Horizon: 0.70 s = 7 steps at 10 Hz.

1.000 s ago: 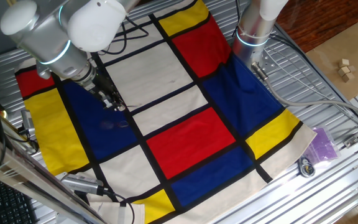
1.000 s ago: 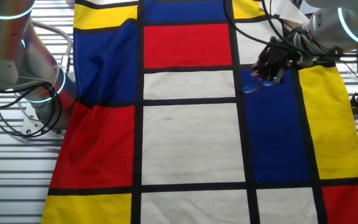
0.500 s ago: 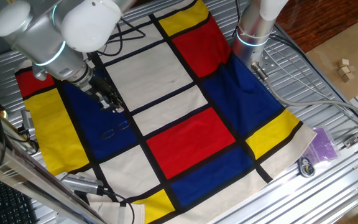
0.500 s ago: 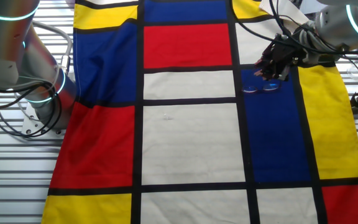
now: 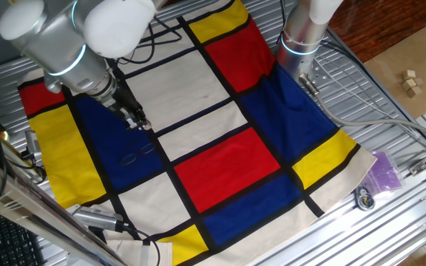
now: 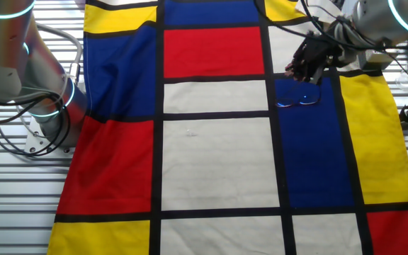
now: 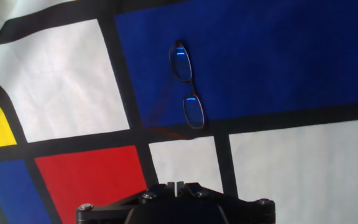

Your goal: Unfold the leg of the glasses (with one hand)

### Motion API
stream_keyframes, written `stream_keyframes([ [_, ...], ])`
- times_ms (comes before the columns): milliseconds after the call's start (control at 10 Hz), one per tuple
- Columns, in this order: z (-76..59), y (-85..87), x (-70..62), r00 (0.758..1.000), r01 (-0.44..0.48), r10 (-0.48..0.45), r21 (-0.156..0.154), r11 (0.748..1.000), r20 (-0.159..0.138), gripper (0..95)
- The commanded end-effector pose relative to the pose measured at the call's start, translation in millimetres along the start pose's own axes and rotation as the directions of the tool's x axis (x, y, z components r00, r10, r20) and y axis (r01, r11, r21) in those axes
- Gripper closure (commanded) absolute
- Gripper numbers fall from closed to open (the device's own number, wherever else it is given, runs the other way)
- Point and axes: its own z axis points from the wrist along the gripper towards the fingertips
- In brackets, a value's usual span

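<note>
The glasses (image 7: 186, 93) lie flat on a blue panel of the colour-block cloth, close to a black grid line, with both small oval lenses showing. Faint thin legs run off to the left of the lenses in the hand view. They also show as a faint outline, the glasses (image 5: 137, 154), and with glinting lenses, the glasses (image 6: 297, 99). My gripper (image 7: 177, 184) hangs above the cloth, clear of the glasses, its fingertips slightly apart with nothing between them. It sits up-right of the frames, gripper (image 5: 140, 124), and just above them in the other fixed view, gripper (image 6: 304, 71).
The checked cloth (image 5: 220, 159) covers the slatted metal table. A second arm's base (image 5: 300, 41) stands at the far edge with cables. A purple bag (image 5: 385, 171) and a small round part (image 5: 364, 198) lie off the cloth at right.
The glasses, blurred beside my fingers a second ago, now rest still on the blue panel. My gripper has barely moved.
</note>
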Motion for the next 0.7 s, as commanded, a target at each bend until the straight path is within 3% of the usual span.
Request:
stream_keyframes([
  [100,-0.7,3.0,7.2,0.998,0.019,-0.020,0.017,1.000,0.056,95.0],
  [300,-1.5,6.8,13.0,0.995,0.020,-0.023,0.026,0.999,0.101,95.0],
  [400,-1.4,9.6,19.3,0.988,0.012,-0.016,0.023,1.000,0.154,95.0],
  [500,-1.2,11.2,22.9,0.986,0.009,-0.014,0.031,0.999,0.165,95.0],
  [700,1.6,12.9,32.9,0.976,0.000,-0.007,0.034,0.999,0.218,95.0],
])
